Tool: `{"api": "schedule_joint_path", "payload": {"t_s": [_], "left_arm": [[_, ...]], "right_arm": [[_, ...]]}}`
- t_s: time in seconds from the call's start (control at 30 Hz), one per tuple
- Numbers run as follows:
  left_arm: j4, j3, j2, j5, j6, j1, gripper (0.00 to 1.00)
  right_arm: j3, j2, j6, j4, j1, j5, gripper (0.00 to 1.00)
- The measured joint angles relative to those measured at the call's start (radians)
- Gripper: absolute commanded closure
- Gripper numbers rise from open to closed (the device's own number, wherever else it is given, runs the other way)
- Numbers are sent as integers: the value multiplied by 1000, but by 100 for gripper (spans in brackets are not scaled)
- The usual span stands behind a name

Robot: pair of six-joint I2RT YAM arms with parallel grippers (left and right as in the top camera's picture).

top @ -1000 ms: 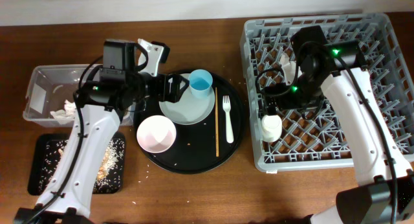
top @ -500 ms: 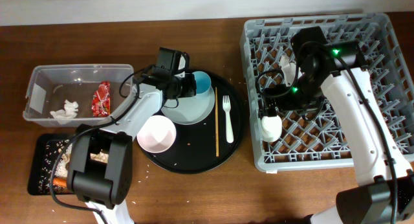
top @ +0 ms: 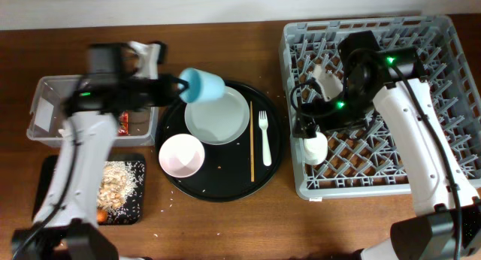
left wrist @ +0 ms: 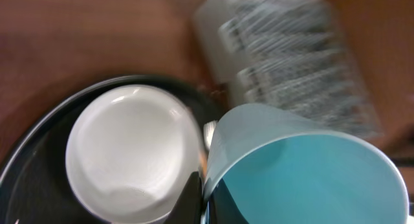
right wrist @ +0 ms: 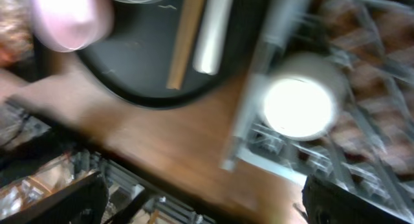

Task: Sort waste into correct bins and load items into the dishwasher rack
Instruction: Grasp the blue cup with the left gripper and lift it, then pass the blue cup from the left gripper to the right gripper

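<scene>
Left pincer pinches blue cup by its rim, cup tilted. Carry it high over the fork, seat mouth-down on rack pegs. Right pincer state: open, empty.

I see free pegs on the dishwasher rack at right, but my right arm and the cream cup crowd its left.

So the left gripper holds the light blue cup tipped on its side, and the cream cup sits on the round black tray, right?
Not quite. The overhead view shows the cream cup in the dishwasher rack, at its left edge, not on the round black tray. The rest holds: the left gripper holds the light blue cup tipped on its side.
</scene>
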Motion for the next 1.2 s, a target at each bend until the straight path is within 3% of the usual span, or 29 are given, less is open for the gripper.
{"api": "schedule_joint_path", "payload": {"t_s": [0.07,0.13,0.17,0.23,0.37,0.5,0.57,0.87,0.93,0.97,1.13,1.17,1.2], "left_arm": [[-3,3,-4,413,121,129,100],[-4,3,-3,683,218,95,100],[-2,3,-2,703,235,79,100],[-2,3,0,721,281,-27,100],[16,3,0,663,305,-109,100],[21,3,0,632,305,-118,100],[22,3,0,623,305,-118,100],[130,3,0,645,249,-117,100],[137,3,0,655,239,-117,100],[137,3,0,658,238,-117,100],[136,5,0,676,229,-116,99],[136,5,0,676,228,-114,83],[136,5,0,677,228,-114,79]], "right_arm": [[0,0,-164,39,0,-280,2],[0,0,-259,104,0,-474,0],[-1,0,-267,138,0,-504,1],[0,0,-283,201,0,-587,1],[0,0,-288,236,0,-716,1],[0,0,-289,236,46,-764,0],[0,0,-289,236,70,-768,8],[0,0,-311,291,99,-793,8],[0,0,-311,326,99,-819,13],[-1,0,-309,352,99,-823,24],[-1,2,-315,369,99,-830,44],[-1,2,-319,373,99,-835,44],[-1,2,-320,375,99,-835,44]]}}
